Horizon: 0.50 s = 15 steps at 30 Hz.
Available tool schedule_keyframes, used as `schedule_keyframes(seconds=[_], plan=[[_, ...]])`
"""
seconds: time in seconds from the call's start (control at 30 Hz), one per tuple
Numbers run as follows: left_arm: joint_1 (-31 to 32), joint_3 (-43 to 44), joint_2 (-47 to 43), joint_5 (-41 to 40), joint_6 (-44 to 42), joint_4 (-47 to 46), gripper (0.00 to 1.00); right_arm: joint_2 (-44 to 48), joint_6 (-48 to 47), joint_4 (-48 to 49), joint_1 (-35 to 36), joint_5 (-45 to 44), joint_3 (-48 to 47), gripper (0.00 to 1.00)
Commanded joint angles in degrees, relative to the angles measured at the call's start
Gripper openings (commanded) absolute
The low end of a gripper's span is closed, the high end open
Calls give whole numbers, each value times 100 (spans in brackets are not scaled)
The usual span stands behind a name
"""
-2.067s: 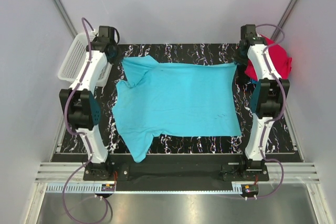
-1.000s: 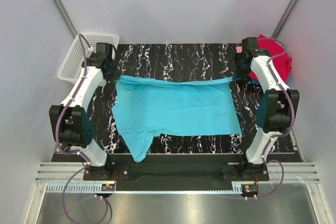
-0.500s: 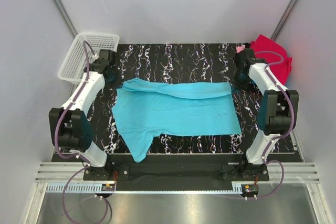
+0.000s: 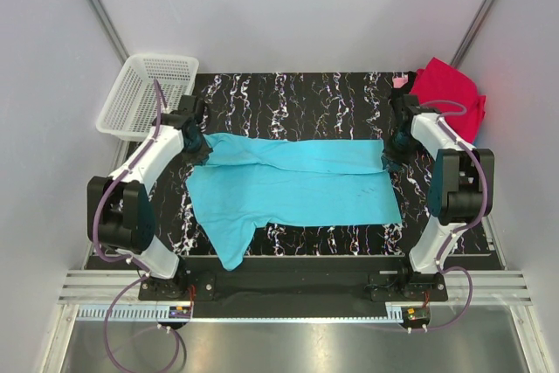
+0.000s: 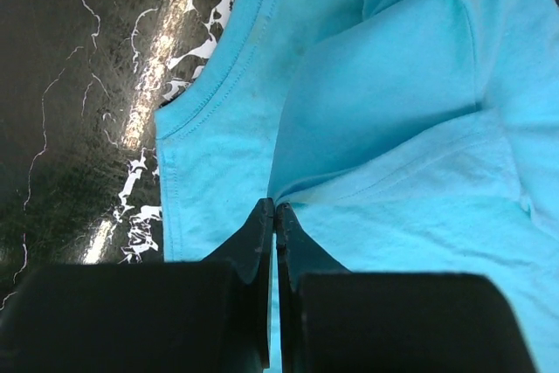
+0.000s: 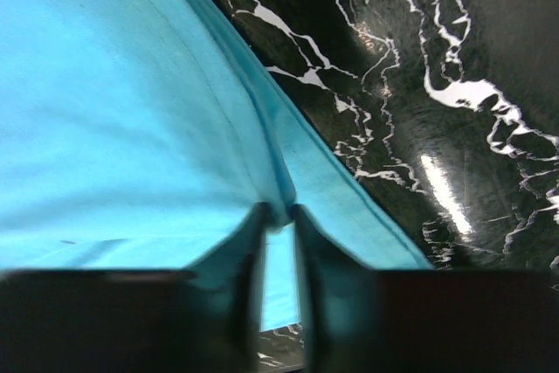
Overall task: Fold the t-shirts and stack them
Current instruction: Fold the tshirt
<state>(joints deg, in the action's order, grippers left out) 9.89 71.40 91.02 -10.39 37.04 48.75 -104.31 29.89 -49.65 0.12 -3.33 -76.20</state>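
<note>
The turquoise-blue t-shirt point(image 4: 288, 185) lies across the black marbled table, its far edge folded over toward the near side. My left gripper point(image 4: 203, 153) is shut on the folded edge at the shirt's left, pinching the cloth point(image 5: 376, 128) between its fingertips point(image 5: 262, 216). My right gripper point(image 4: 390, 155) is shut on the folded edge at the shirt's right point(image 6: 131, 128), cloth bunched between its fingertips point(image 6: 254, 216). The crimson red t-shirt point(image 4: 447, 93) lies crumpled at the far right corner. Other shirts are out of view.
A white plastic mesh basket point(image 4: 144, 93) stands at the far left, off the table's corner. The black marbled tabletop point(image 4: 297, 93) shows bare beyond the shirt. Grey walls close in on three sides.
Both grippers have carried the shirt's far edge toward the near side and lowered it, so the shirt now lies folded over itself. The basket and red shirt are uncovered.
</note>
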Motion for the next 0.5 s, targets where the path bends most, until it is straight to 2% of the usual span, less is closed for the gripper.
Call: schedule_keyframes(seconds=[0.0, 0.07, 0.1, 0.13, 0.23, 0.47], plan=[[57, -64, 21, -305, 93, 55, 0, -1, 8, -167, 32, -35, 0, 31], [110, -99, 12, -358, 102, 99, 0, -45, -27, -185, 23, -80, 9, 43], [118, -143, 12, -376, 111, 99, 0, -11, -10, -177, 23, -141, 18, 54], [127, -170, 3, -402, 102, 117, 0, 33, 8, -177, 23, -193, 27, 57], [136, -266, 21, -472, 102, 117, 0, 340, 78, -80, 23, -256, 88, 61], [180, -363, 275, -692, 102, 117, 0, 456, 140, 87, 23, 140, 27, 62]])
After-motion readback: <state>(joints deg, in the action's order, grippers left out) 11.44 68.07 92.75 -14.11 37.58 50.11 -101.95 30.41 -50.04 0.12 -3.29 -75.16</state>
